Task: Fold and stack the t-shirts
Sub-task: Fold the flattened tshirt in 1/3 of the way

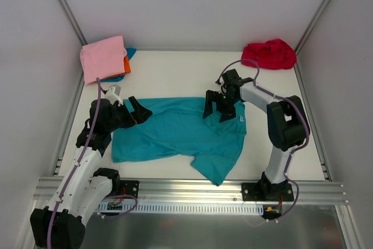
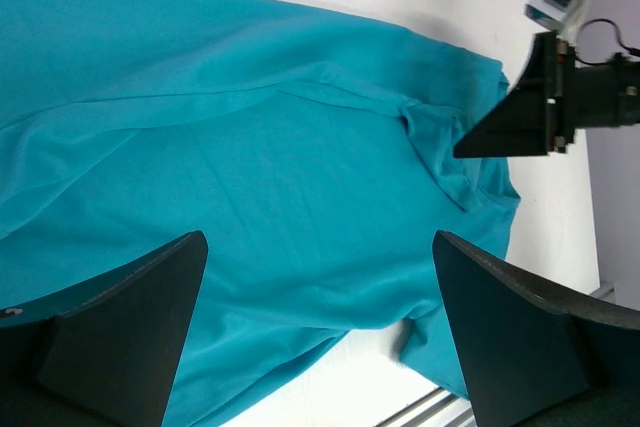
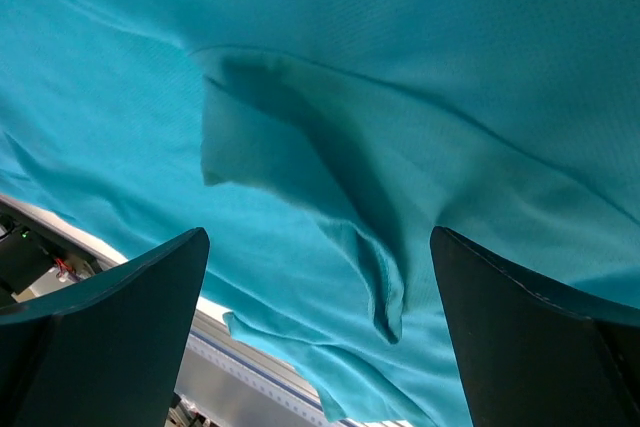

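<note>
table (image 1: pixel 175 74): your landmark, white top | near edge of table: you see a silver aluminium rail (image 1: pixel 186 188) running its full width | just beyond that rail, nearer you: a slotted white strip (image 1: pixel 192 207) | far and side edges of table: pale wall panels (image 1: pixel 192 4) | far-left corner of table: metal strut (image 1: pixel 64 7) rising

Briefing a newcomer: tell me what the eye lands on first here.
A teal t-shirt lies spread and rumpled in the centre, with the left claw open at its left edge and the right claw open above its right part. A crumpled red shirt sits in the far right corner; a folded pink shirt sits far left.
</note>
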